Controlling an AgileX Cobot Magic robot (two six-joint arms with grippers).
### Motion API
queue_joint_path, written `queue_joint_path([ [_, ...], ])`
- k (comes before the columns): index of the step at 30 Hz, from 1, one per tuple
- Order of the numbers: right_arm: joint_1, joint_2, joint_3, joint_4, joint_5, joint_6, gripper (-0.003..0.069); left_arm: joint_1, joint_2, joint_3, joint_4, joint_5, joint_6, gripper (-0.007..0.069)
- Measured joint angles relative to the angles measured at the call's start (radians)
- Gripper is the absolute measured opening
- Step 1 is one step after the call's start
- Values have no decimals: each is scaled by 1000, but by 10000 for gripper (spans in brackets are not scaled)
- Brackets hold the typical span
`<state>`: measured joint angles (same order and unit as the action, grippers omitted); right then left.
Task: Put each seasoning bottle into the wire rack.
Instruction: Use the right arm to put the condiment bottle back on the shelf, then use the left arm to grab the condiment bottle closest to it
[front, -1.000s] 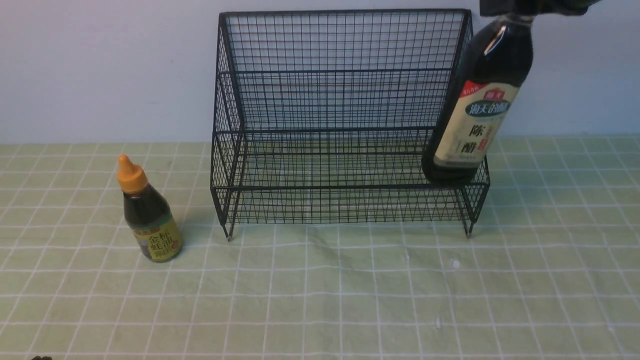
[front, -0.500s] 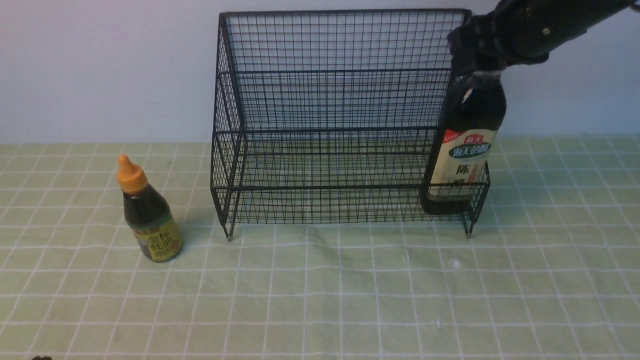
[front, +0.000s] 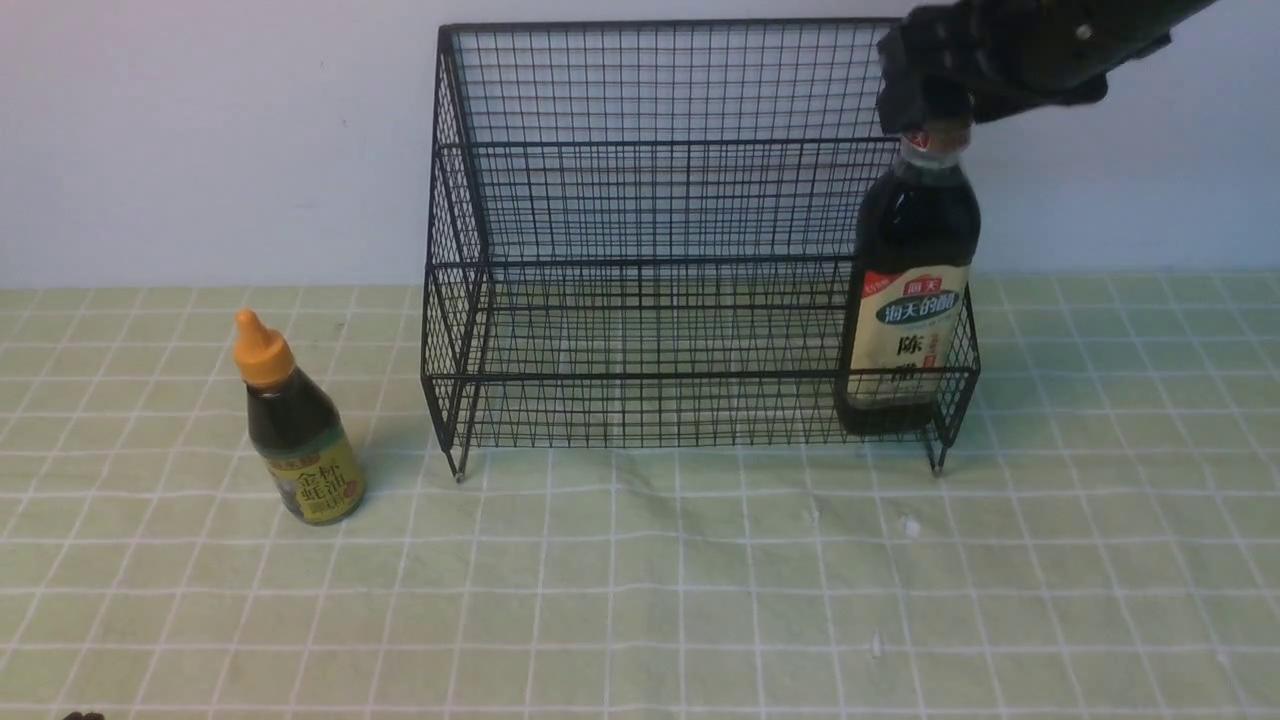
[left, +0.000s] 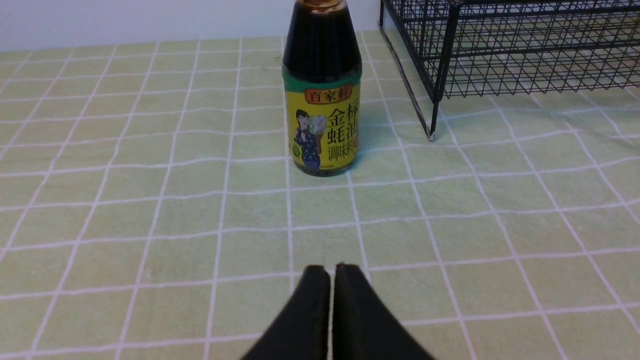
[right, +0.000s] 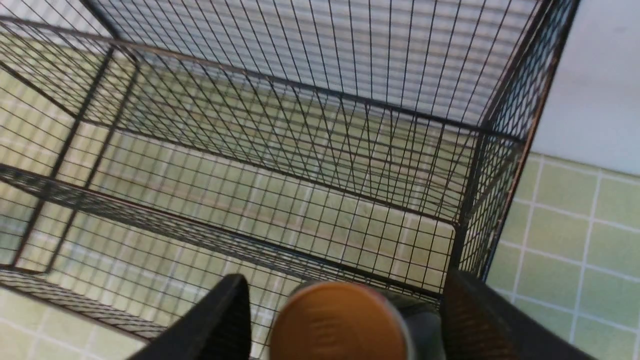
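The tall seasoning bottle (front: 908, 300), dark with a cream label, stands upright inside the right end of the black wire rack (front: 650, 200). My right gripper (front: 925, 105) hovers at its top, open. In the right wrist view its fingers (right: 227, 315) stand apart on either side of the tan cap (right: 340, 325) with gaps showing. The small seasoning bottle (front: 300, 440), with an orange pointed cap and a yellow-green label, stands on the cloth left of the rack. My left gripper (left: 330, 270) is shut and empty, low over the cloth a short way in front of that small bottle (left: 322, 100).
A pale green checked tablecloth (front: 640, 580) covers the table. A plain white wall runs right behind the rack. The rack's left front foot (left: 431, 135) stands close to the small bottle.
The tall bottle has come down from a tilted hover at the rack's right side to stand upright inside it. The right jaws have spread off the cap. The left arm has not moved.
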<state>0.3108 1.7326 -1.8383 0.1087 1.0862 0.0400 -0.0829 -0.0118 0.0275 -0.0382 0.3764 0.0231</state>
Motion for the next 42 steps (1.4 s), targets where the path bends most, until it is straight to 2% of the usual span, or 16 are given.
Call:
queue_joint_path([
  [3, 0, -58, -74, -19, 78, 0, 482, 0, 0, 0, 0, 0, 0, -7],
  [6, 0, -146, -152, -38, 166, 0, 455, 0, 0, 0, 0, 0, 0, -7],
  [10, 0, -295, -183, -51, 179, 15, 324, 0, 0, 0, 0, 0, 0, -7],
  [11, 0, -377, -181, -47, 185, 25, 214, 0, 0, 0, 0, 0, 0, -7],
  [14, 0, -527, -151, -51, 188, 33, 59, 0, 0, 0, 0, 0, 0, -7],
  [16, 0, -646, -95, -65, 188, 47, 17, 0, 0, 0, 0, 0, 0, -7],
  [20, 0, -885, 88, -109, 173, 71, -10, 0, 0, 0, 0, 0, 0, -7],
  [21, 0, -1049, 252, -122, 110, 79, -12, 0, 0, 0, 0, 0, 0, -7],
  [23, 0, -1213, 417, -124, 6, 84, -12, 0, 0, 0, 0, 0, 0, -7],
  [25, 0, -1291, 510, -123, -52, 87, -12, 0, 0, 0, 0, 0, 0, -7],
  [29, 0, -1557, 892, -101, -301, 113, -12, 0, 0, 0, 0, 0, 0, -7],
  [35, 0, -1670, 1168, -52, -557, 127, -13, 0, 0, 0, 0, 0, 0, -7],
  [42, 0, -1680, 1288, -31, -603, 115, -13, 0, 0, 0, 0, 0, 0, -7],
])
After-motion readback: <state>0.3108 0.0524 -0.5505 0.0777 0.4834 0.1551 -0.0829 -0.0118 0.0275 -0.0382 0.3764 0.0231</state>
